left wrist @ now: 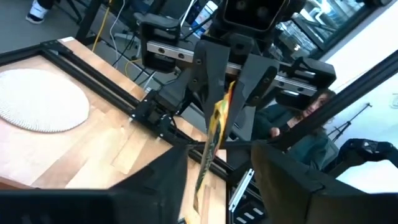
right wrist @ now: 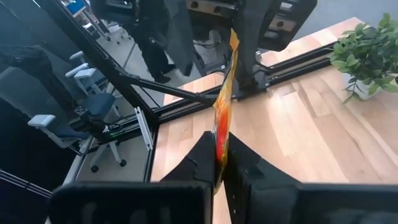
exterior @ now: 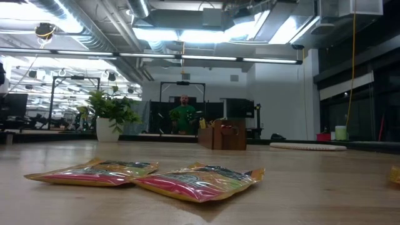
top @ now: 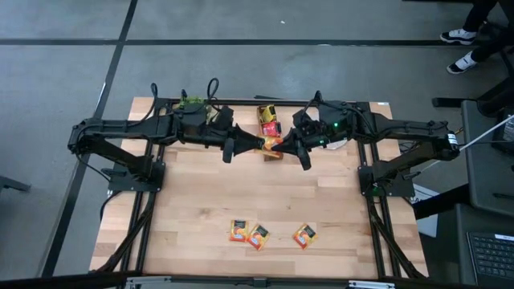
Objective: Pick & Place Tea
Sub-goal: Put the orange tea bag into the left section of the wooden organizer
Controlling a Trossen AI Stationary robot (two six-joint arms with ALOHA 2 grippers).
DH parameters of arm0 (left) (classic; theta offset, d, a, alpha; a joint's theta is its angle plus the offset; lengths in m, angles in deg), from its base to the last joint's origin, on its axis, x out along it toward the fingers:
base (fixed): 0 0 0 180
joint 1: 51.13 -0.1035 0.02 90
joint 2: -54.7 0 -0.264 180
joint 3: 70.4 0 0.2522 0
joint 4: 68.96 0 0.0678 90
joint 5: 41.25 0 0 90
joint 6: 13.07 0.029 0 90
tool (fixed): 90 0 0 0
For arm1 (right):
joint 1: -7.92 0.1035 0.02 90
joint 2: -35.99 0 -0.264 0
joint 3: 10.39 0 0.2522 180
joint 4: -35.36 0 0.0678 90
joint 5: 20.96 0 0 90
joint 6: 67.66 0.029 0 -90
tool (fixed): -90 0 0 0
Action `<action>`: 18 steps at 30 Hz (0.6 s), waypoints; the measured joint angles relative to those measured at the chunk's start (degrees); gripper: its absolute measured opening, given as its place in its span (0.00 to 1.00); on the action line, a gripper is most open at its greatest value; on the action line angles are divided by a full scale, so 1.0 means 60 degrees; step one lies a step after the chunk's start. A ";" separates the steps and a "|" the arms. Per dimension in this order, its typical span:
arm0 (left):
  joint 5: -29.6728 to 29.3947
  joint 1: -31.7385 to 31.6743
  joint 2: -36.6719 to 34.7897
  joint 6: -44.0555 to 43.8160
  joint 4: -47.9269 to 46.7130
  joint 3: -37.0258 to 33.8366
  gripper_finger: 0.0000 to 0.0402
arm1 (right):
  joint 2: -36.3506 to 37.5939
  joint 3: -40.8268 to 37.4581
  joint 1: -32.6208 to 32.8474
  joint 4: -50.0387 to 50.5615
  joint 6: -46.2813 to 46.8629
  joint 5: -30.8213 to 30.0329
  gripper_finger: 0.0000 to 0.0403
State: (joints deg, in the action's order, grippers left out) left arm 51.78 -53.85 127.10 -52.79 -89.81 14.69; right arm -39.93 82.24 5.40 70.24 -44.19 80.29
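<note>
An orange-yellow tea sachet (top: 271, 144) hangs in the air over the table's far middle, between my two grippers. My right gripper (right wrist: 222, 138) is shut on it, reaching in from the right. From the left, my left gripper (left wrist: 221, 155) faces it, open, a finger on each side of the sachet's other end (right wrist: 233, 40). Three more sachets (top: 258, 236) lie flat near the table's front edge; in the low view two of them (exterior: 197, 181) show close up. My right gripper pinches the sachet's end nearest it (right wrist: 220, 127) between its two fingers, coming almost level from the table's right. The sachet stands on edge, clear of the table, and reaches out toward my left gripper. Whether my left gripper's fingers (right wrist: 252, 43) touch the sachet, I cannot tell.
A cluster of red and yellow sachets (top: 269, 120) sits at the far middle, just behind the grippers. A small potted plant (right wrist: 367, 56) stands at the far left and a round pale woven mat (left wrist: 37, 99) at the far right. Bare wood lies between the grippers and the front sachets.
</note>
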 joint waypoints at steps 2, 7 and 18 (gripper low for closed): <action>0.0013 0.0000 0.0000 -0.0004 0.0000 0.0000 0.38 | 0.0000 -0.0001 0.0000 0.0000 0.0000 0.0052 0.04; 0.0151 0.0000 0.0000 -0.0004 -0.0010 0.0000 0.22 | 0.0000 -0.0002 0.0000 -0.0018 -0.0014 0.0160 0.04; 0.0091 0.0015 0.0004 0.0399 -0.0044 0.0000 0.01 | 0.0000 -0.0002 0.0004 -0.0066 -0.0182 0.0174 0.11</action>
State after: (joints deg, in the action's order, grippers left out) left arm 52.32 -53.77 127.13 -50.40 -90.08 14.69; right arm -39.93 82.22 5.42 69.85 -45.28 81.33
